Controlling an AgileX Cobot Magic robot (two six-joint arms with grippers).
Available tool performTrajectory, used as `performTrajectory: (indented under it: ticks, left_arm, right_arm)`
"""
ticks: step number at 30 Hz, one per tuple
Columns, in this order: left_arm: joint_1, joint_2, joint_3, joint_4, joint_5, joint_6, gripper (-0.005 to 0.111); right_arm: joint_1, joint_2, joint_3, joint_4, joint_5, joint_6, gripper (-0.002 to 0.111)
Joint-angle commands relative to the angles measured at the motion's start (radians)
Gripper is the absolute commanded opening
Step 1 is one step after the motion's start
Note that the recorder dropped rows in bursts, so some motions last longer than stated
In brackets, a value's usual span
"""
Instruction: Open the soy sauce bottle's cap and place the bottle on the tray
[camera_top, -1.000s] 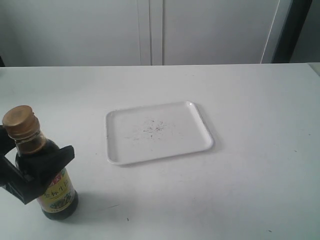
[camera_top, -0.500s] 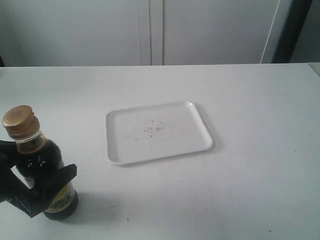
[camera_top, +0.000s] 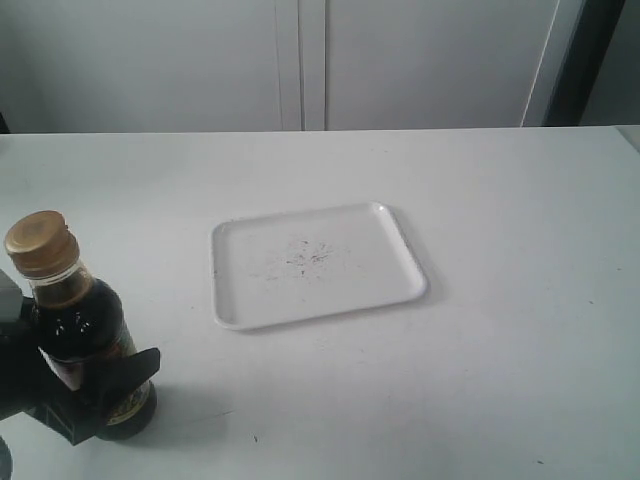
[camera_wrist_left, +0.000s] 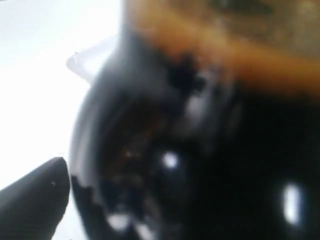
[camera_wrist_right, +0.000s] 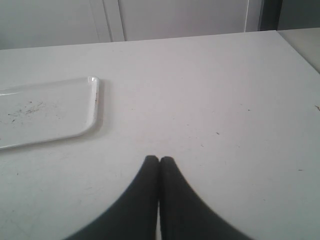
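The soy sauce bottle stands upright on the white worktop at about eight o'clock from the tray and well apart from it, with its cap on. The left claw straddles the bottle's lower body with its jaws spread wide. In the blurred left wrist view a sliver of worktop shows between one finger and the glass, so this looks like a hold not yet taken. The right claw hangs with its fingers pressed together at about four o'clock from the tray.

The risks are plain. An off-centre squeeze so low on smooth glass could nudge the bottle over. A loose hold could let it twist or tip when the cap is pried up, and once open, a tilted carry to the tray could spill sauce.
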Motion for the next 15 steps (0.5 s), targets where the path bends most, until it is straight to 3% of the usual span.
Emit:
performTrajectory:
  ticks: [1,8,9,15]
  left_arm:
    - [0.0,0.025,0.0,0.007,-0.006,0.013,0.083]
    - [0.0,0.027,0.0,0.092,-0.006,0.055,0.006]
    - [0.0,0.027,0.0,0.097,-0.006,0.07,0.0]
    - [0.0,0.027,0.0,0.104,-0.006,0.11,0.0]
  right_arm:
    - [-0.007,-0.006,0.005,0.002,-0.006,0.0,0.0]
    - [-0.007,-0.006,0.005,0.002,-0.006,0.0,0.0]
    - [-0.007,-0.006,0.005,0.002,-0.006,0.0,0.0]
    - [-0.007,-0.006,0.005,-0.032,-0.006,-0.009,0.0]
